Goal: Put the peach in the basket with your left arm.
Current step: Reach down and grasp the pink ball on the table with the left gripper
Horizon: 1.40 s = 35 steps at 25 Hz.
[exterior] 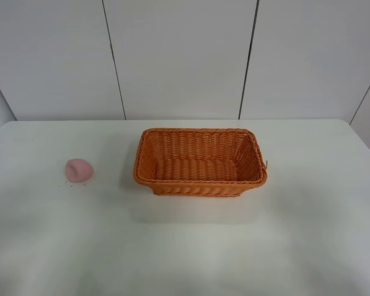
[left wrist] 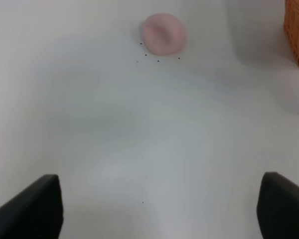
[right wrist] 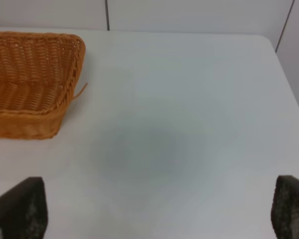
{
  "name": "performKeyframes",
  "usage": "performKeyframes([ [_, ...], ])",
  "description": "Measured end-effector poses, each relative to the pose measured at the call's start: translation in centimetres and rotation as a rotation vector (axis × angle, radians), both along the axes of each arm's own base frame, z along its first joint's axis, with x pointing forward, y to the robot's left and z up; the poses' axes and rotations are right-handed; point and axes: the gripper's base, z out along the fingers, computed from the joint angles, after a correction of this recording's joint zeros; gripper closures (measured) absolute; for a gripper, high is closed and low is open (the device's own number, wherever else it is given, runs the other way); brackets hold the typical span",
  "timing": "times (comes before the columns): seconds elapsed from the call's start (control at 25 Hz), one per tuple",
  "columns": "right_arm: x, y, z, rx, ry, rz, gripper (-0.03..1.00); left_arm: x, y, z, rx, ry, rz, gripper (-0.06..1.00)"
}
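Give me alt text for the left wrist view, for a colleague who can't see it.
A small pink peach lies on the white table, ahead of the left gripper, which is wide open and empty. Only one edge of the orange basket shows, off to one side of the peach and not touching it.

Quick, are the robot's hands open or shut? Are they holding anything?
Left gripper: jaws open, holding nothing.
Right gripper: jaws open, holding nothing.

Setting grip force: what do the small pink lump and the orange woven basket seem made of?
The pale pink rounded peach looks like matte foam or soft plastic: no glare, faint crease. The rectangular orange basket looks like woven wicker or plastic rattan: interlaced strands, one loose end.
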Motion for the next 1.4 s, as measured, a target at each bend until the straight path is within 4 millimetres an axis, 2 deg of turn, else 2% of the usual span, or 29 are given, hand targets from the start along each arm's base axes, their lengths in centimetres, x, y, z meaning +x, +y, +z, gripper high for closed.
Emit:
performKeyframes([
  [0.24, 0.0, 0.0, 0.0, 0.0, 0.0, 0.0, 0.27, 0.0, 0.0, 0.0, 0.001, 0.0, -0.001, 0.13],
  [0.36, 0.0, 0.0, 0.0, 0.0, 0.0, 0.0, 0.27, 0.2, 0.0, 0.8, 0.001, 0.007, -0.001, 0.13],
  [0.44, 0.0, 0.0, 0.0, 0.0, 0.0, 0.0, 0.27, 1.0, 0.0, 2.3, 0.001, 0.036, -0.001, 0.13],
  [0.56, 0.0, 0.0, 0.0, 0.0, 0.0, 0.0, 0.27, 3.8, 0.1, 4.5, -0.001, 0.119, 0.0, 0.13],
  [0.72, 0.0, 0.0, 0.0, 0.0, 0.0, 0.0, 0.27, 10.1, 0.1, 6.6, 0.004, 0.233, -0.004, 0.13],
  [0.88, 0.0, 0.0, 0.0, 0.0, 0.0, 0.0, 0.27, 17.9, 0.3, 6.8, 0.008, 0.363, -0.008, 0.13],
  [1.0, 0.0, 0.0, 0.0, 0.0, 0.0, 0.0, 0.27, 23.9, 0.3, 5.4, 0.007, 0.453, -0.008, 0.13],
  [1.12, 0.0, 0.0, 0.0, 0.0, 0.0, 0.0, 0.27, 29.6, 0.4, 3.0, 0.017, 0.538, -0.021, 0.13],
  [1.24, 0.0, 0.0, 0.0, 0.0, 0.0, 0.0, 0.27, 34.3, 0.4, 0.5, 0.004, 0.613, -0.026, 0.13],
  [1.4, 0.0, 0.0, 0.0, 0.0, 0.0, 0.0, 0.27, 39.2, 0.1, -2.7, -0.036, 0.671, -0.03, 0.13],
])
